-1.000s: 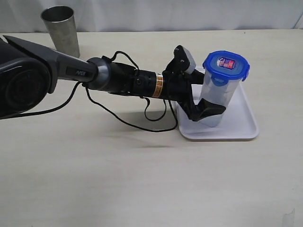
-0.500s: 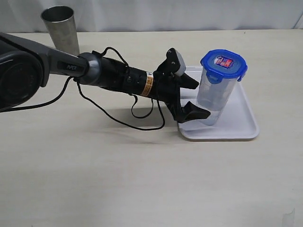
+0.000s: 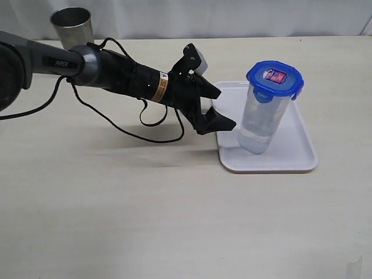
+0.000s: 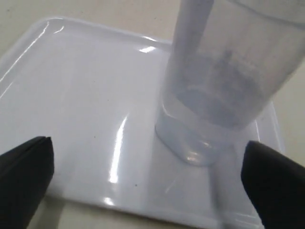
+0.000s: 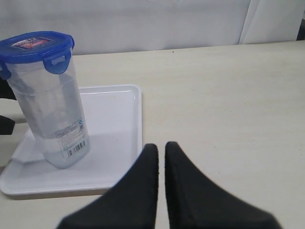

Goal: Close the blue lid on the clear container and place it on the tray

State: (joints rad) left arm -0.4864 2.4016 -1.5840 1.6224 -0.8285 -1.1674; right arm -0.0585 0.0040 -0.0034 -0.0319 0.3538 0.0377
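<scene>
The front of the pale beige tabletop [image 3: 174, 232] lies bare. Farther in, toward the right, a white tray [image 3: 296, 160] holds the clear container [image 3: 261, 119], which stands on its base near the tray's middle with the blue lid [image 3: 275, 78] on top. The flaps that show are folded down.

Just beside the tray's left edge hangs the left end effector [image 3: 224, 109], its fingers spread wide, facing the container but apart from it and gripping nothing. A black cable [image 3: 131, 132] loops under its arm onto the tabletop.

The right end effector [image 5: 161, 148] shows only in its own wrist view, off the tray's right side, with its fingers pressed together on nothing.

A grey metal cup [image 3: 72, 26] stands at the far left. Its lower part is hidden behind the left arm, whose base is cut off at the edge. Whether the container holds anything cannot be made out. A white backdrop [image 3: 232, 17] closes the far side.
</scene>
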